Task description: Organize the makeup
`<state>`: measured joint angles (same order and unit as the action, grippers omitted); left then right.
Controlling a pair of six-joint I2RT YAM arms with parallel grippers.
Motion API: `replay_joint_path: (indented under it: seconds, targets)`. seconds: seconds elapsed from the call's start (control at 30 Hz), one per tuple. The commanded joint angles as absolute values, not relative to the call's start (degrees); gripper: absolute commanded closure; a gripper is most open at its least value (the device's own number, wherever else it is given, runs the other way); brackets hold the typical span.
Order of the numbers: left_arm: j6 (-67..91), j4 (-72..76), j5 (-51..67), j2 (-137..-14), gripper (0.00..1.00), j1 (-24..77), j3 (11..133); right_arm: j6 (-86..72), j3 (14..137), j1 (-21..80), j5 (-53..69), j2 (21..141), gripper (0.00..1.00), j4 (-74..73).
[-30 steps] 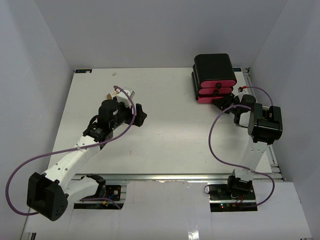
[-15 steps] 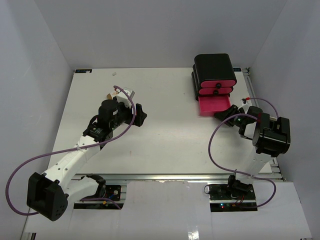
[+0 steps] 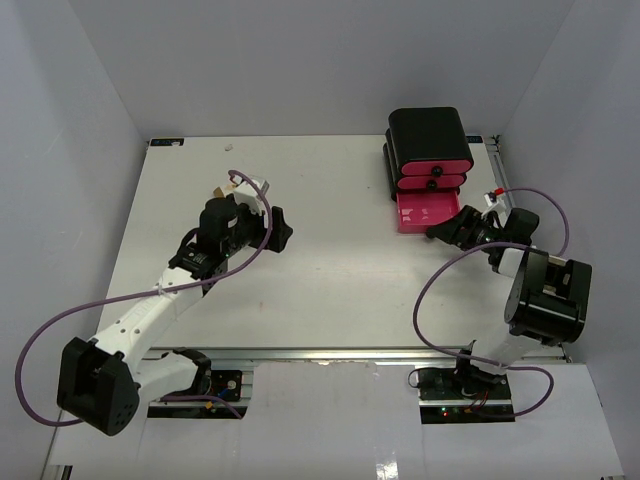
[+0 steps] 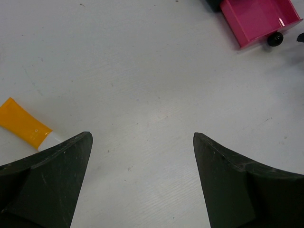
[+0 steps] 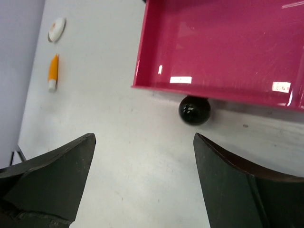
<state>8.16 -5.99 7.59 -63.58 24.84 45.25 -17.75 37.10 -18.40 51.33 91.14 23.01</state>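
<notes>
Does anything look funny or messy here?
Only small things. The bottom pink drawer of the black box sticks out open and empty, while the two above are shut. An orange tube and a white oval piece lie loose on the table, away from it.

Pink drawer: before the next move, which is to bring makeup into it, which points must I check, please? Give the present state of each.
1. Bottom pink drawer stands open: ok.
2. Drawer empty: ok in the visible part; the rest, cannot tell.
3. Right gripper open, clear of the black knob: ok.
4. Left gripper open, holding nothing: ok.
5. Orange tube centred under the left gripper: not ok, it lies off to one side.
</notes>
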Motion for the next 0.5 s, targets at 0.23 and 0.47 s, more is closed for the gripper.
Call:
replay_joint_path:
  seconds: [0.23,0.47]
  targets:
    - [18.99,-10.14,12.84,-75.08,0.02,17.97,48.63,19.26,50.25,-10.75,45.19,63.12,0.1,-16.66]
    - [30.63,-17.81,5.82,-86.78,0.03,10.86,53.83,12.35,39.18,-8.57,50.63,53.31,0.08,-1.67]
